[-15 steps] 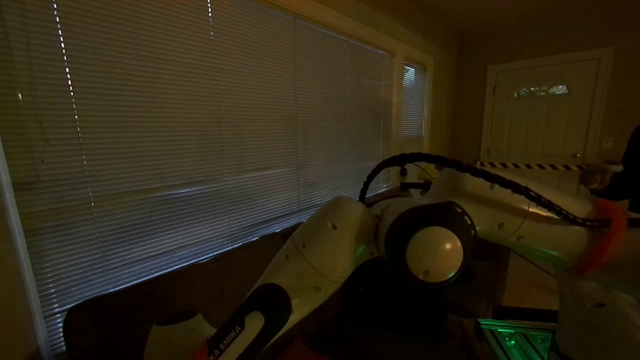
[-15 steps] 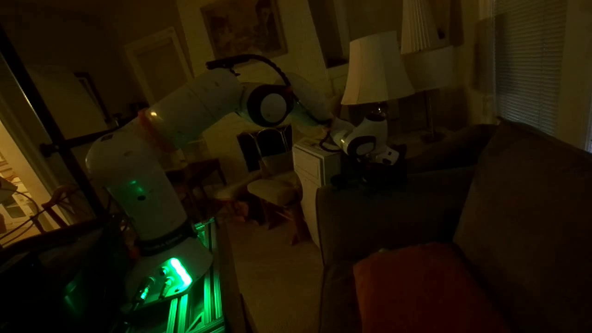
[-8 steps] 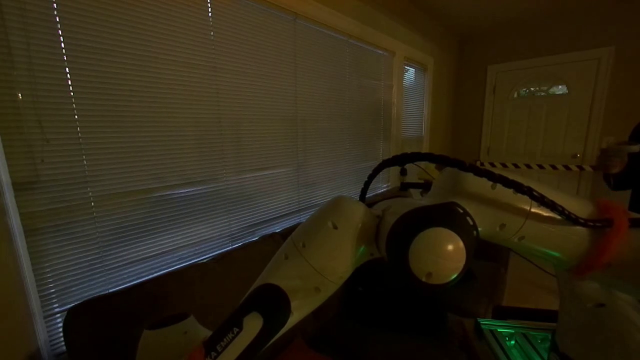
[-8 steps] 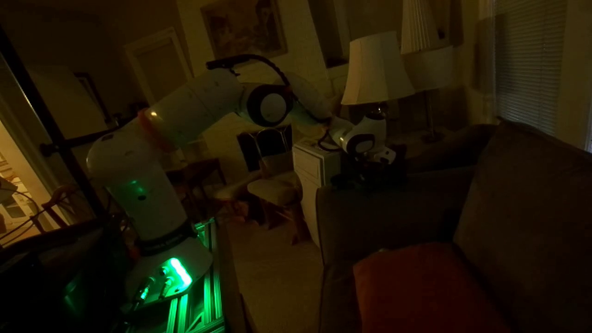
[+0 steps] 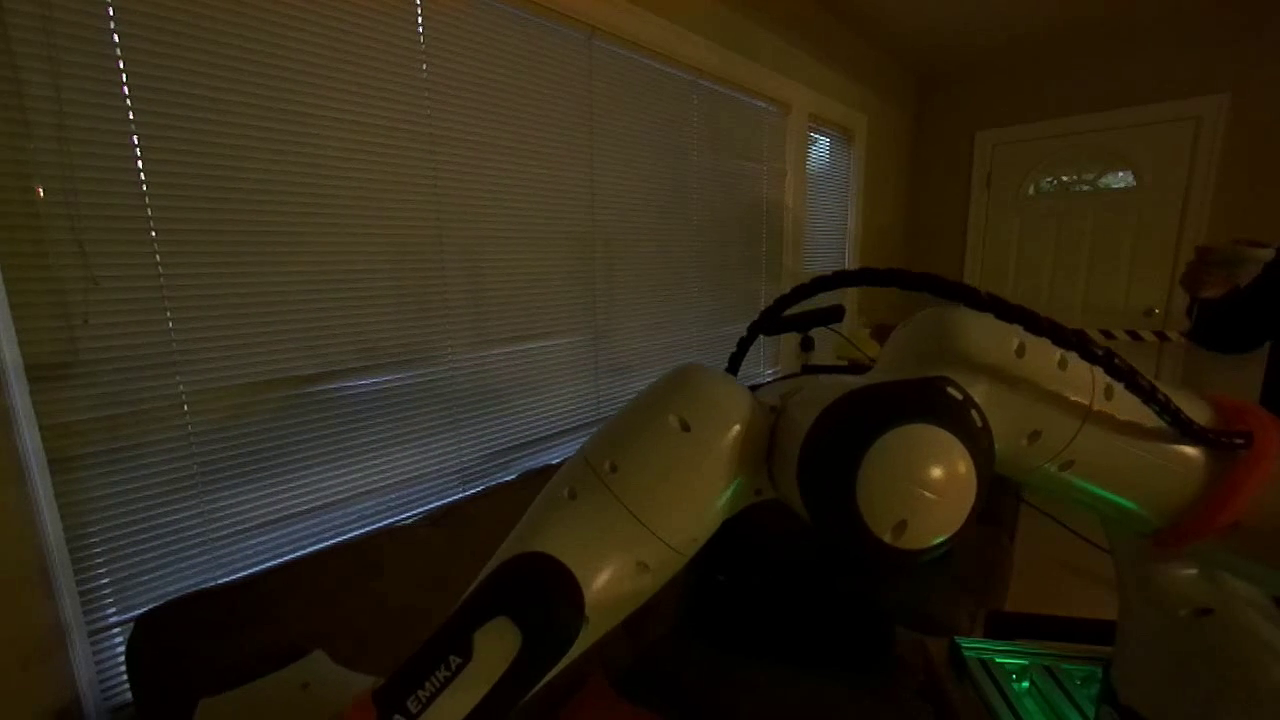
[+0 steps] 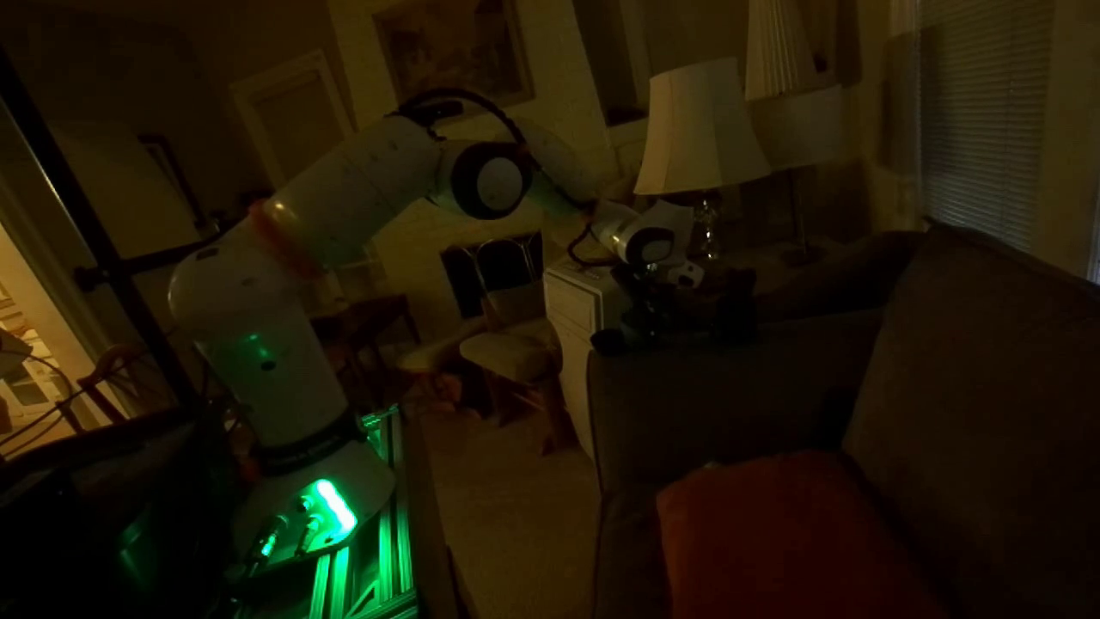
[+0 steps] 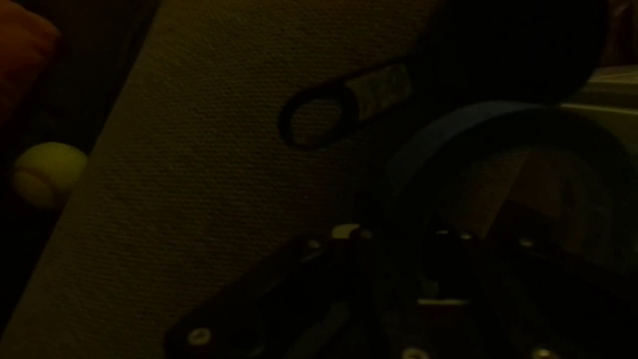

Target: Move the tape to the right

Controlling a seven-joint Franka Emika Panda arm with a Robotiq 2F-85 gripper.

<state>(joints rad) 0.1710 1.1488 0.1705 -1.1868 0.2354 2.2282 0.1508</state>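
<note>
Clamping the tape (image 7: pixel 441 132) by its rim in my gripper (image 7: pixel 401 224), I see it reach toward two o'clock in the dim wrist view, a tennis ball (image 7: pixel 50 174) at nine.

The tape (image 7: pixel 443 130) looks smooth, the arm's shell (image 5: pixel 915 480) glossy, the sofa (image 7: pixel 209 199) matt, coarsely woven cloth.

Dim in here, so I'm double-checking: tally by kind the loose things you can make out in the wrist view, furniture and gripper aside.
Roll of tape: 1
Tennis ball: 1
Orange cushion: 1 (corner only)
Dark object with looped end: 1 (kind unclear)
Total: 4
</note>
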